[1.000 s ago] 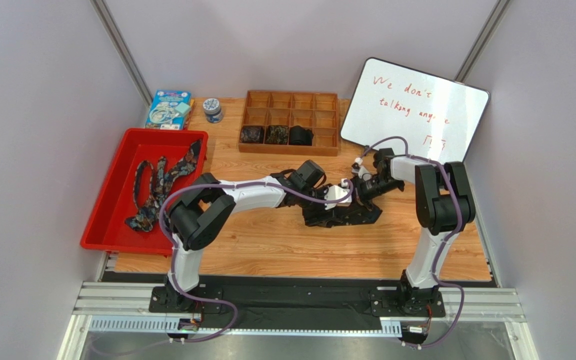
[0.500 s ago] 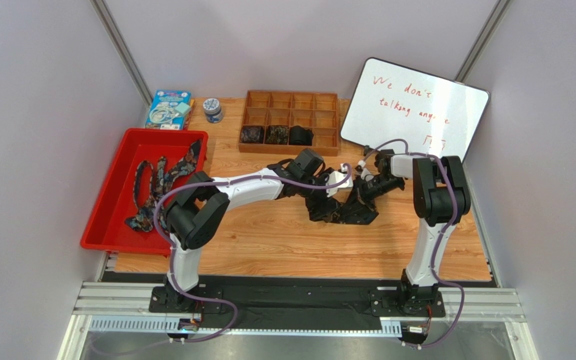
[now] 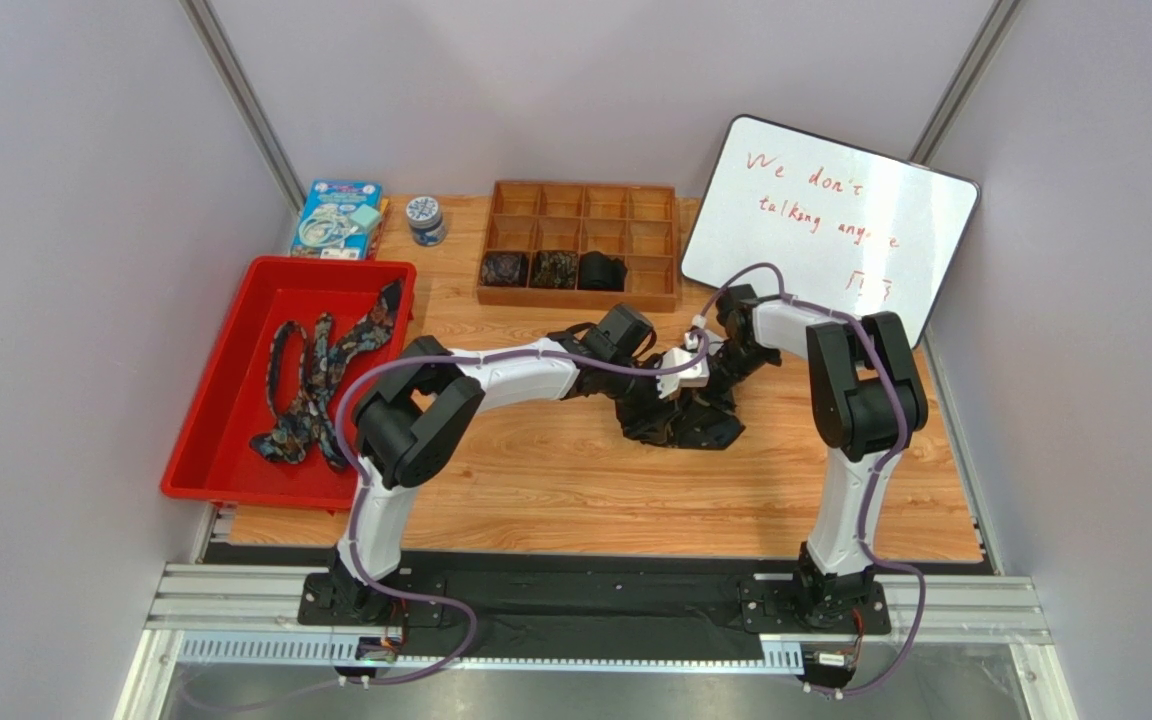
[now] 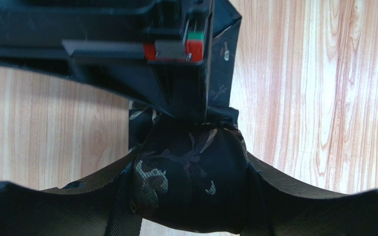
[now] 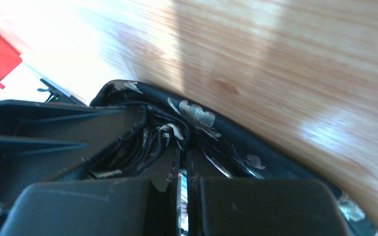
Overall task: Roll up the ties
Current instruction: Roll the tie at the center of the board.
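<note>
A dark floral tie [image 3: 683, 425] lies partly coiled on the wooden table's middle. In the left wrist view my left gripper [image 4: 192, 164] is partly open around the tie's coil [image 4: 191, 189], one finger on each side. The tie's loose strip [image 4: 222, 64] runs away over the wood. My right gripper [image 5: 182, 147] is fully closed and pinches the fabric folds at the coil's centre [image 5: 176, 130]. In the top view both grippers, left [image 3: 668, 393] and right [image 3: 711, 375], meet over the bundle. Three rolled ties [image 3: 554, 270] sit in the wooden organizer [image 3: 582, 210]. More loose ties [image 3: 312, 368] lie in the red tray [image 3: 204, 450].
A whiteboard [image 3: 830, 218] leans at the back right, close behind the right arm. A blue booklet [image 3: 337, 219] and a small jar [image 3: 425, 219] stand at the back left. The red tray occupies the left side.
The left gripper has shifted slightly right and towards the back, while the tie bundle has stayed roughly in place. The right wrist has swung in closer to the left gripper.
</note>
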`<state>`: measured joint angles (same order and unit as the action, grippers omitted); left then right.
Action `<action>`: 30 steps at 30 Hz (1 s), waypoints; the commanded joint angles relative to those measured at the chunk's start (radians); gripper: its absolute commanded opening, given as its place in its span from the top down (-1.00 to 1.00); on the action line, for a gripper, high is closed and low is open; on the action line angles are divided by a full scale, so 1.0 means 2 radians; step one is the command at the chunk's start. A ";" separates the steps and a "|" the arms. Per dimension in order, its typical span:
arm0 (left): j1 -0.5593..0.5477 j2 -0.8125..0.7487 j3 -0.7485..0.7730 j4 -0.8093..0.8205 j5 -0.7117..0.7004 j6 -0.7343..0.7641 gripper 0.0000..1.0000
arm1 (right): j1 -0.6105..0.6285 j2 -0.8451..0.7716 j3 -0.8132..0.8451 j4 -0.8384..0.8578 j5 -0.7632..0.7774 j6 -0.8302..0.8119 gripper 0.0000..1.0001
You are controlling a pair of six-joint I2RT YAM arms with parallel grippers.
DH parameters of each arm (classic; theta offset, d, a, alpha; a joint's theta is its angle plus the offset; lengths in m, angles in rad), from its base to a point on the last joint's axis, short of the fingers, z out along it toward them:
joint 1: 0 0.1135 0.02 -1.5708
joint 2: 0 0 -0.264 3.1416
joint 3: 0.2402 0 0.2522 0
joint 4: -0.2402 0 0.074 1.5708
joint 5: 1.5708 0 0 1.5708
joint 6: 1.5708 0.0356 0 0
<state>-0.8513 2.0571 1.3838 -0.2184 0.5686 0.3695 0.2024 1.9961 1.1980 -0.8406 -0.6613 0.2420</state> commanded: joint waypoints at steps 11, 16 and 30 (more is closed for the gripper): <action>-0.015 0.010 -0.034 0.057 -0.022 -0.050 0.06 | 0.036 0.021 -0.045 0.160 0.074 0.055 1.00; -0.036 0.007 -0.047 0.045 -0.072 -0.011 0.18 | 0.036 0.017 -0.042 0.162 0.001 0.058 0.99; -0.068 -0.005 -0.053 -0.065 -0.165 0.017 0.31 | 0.037 0.010 -0.070 0.120 -0.113 0.012 0.93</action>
<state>-0.9474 2.0102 1.3289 -0.2146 0.2893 0.3920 0.2321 1.9778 1.1053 -0.6563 -0.8120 0.2871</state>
